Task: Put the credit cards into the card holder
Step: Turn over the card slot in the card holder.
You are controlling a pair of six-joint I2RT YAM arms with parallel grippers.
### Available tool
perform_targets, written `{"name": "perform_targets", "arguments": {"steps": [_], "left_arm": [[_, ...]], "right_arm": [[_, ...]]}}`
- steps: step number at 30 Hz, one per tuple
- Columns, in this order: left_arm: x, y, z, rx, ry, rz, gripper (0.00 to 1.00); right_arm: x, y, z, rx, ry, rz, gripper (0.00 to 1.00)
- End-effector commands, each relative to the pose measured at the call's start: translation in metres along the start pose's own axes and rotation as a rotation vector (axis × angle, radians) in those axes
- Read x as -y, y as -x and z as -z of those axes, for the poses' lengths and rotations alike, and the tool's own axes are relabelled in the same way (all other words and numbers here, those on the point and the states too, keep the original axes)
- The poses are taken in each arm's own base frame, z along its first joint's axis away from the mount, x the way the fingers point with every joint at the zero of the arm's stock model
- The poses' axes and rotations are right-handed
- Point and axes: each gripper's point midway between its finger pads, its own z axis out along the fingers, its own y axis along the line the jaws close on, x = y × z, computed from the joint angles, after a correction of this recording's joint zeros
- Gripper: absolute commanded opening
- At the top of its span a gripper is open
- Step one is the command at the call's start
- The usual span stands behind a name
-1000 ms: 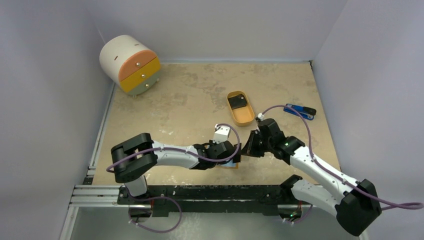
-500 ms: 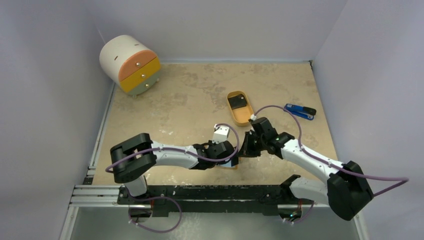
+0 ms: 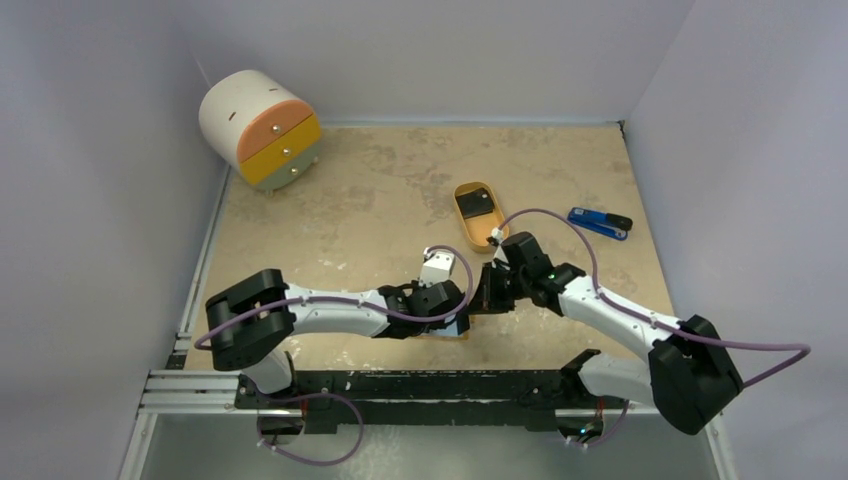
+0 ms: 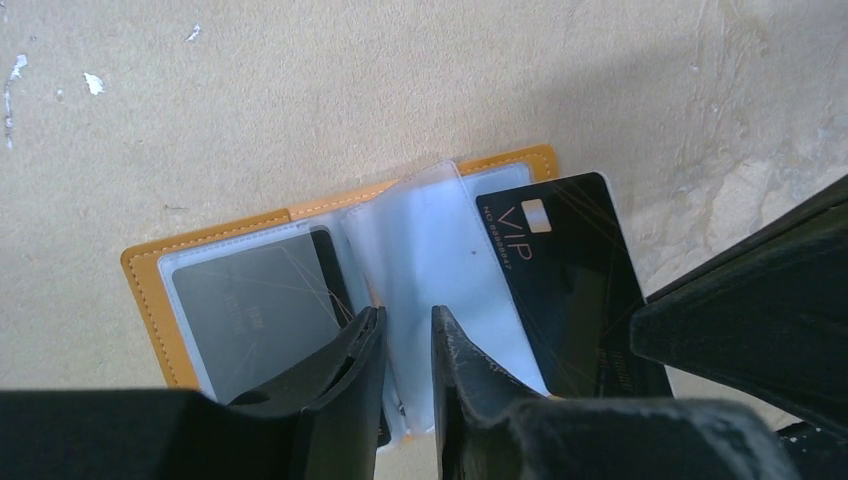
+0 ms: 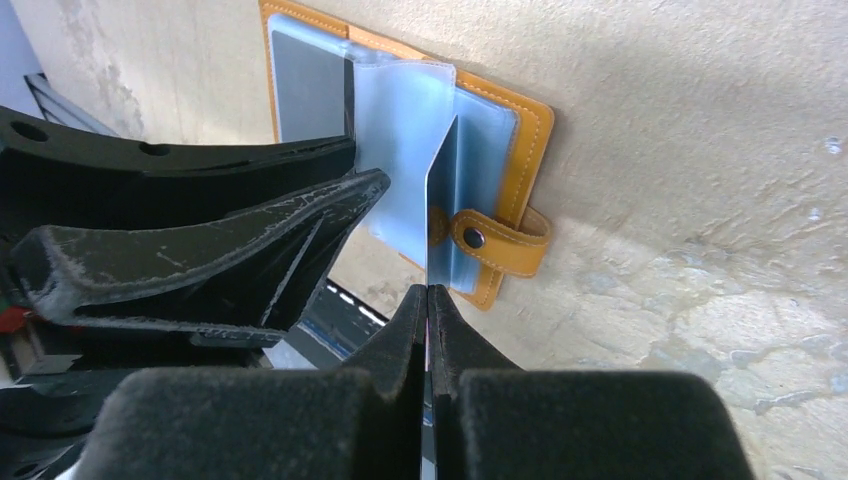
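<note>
credit card (image 4: 570, 270) — "VIP" lettering

"VIP" in gold on black credit card (image 4: 565, 270), small line of characters beside it unreadable

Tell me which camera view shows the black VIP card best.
The left wrist view: the VIP card shows its face and lettering, lying over the open card holder. The right wrist view shows it only edge-on, pinched in the right gripper. From the top external view, the arms hide it.
</note>
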Motion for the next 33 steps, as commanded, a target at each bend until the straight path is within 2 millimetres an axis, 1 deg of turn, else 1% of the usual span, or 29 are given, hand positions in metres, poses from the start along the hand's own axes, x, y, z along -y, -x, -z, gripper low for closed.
{"name": "perform_targets", "arguments": {"steps": [1,6,9,14,16,19,24,28,30,33], "left_arm": [[0.008,0.02,0.016,0.046,-0.034,0.038,0.25],[0.007,0.022,0.019,0.05,-0.031,0.045,0.35],[0.005,0.019,0.019,0.043,-0.032,0.045,0.4],[0.002,0.006,0.01,0.007,-0.014,0.024,0.42],[0.002,0.005,0.01,0.007,-0.015,0.035,0.42],[0.003,0.013,0.017,0.034,-0.03,0.064,0.43],[0.004,0.032,0.032,0.087,-0.048,0.105,0.49],[0.004,0.044,0.042,0.117,-0.057,0.137,0.51],[0.002,0.048,0.046,0.129,-0.053,0.151,0.51],[-0.011,0.052,0.052,0.158,-0.012,0.165,0.51]], "right_arm": [[-0.019,0.001,0.002,-0.021,0.094,0.053,0.0],[-0.021,-0.003,0.0,-0.039,0.119,0.051,0.0],[-0.021,-0.004,-0.001,-0.041,0.124,0.045,0.0],[-0.019,-0.008,-0.005,-0.054,0.128,0.039,0.0],[-0.02,-0.008,-0.004,-0.053,0.139,0.036,0.0],[-0.024,-0.008,-0.003,-0.054,0.157,0.041,0.0],[-0.027,-0.011,-0.005,-0.072,0.186,0.043,0.0],[-0.032,-0.009,-0.005,-0.063,0.213,0.041,0.0],[-0.035,-0.008,-0.005,-0.063,0.224,0.039,0.0],[-0.037,-0.005,-0.006,-0.056,0.233,0.036,0.0]]}}
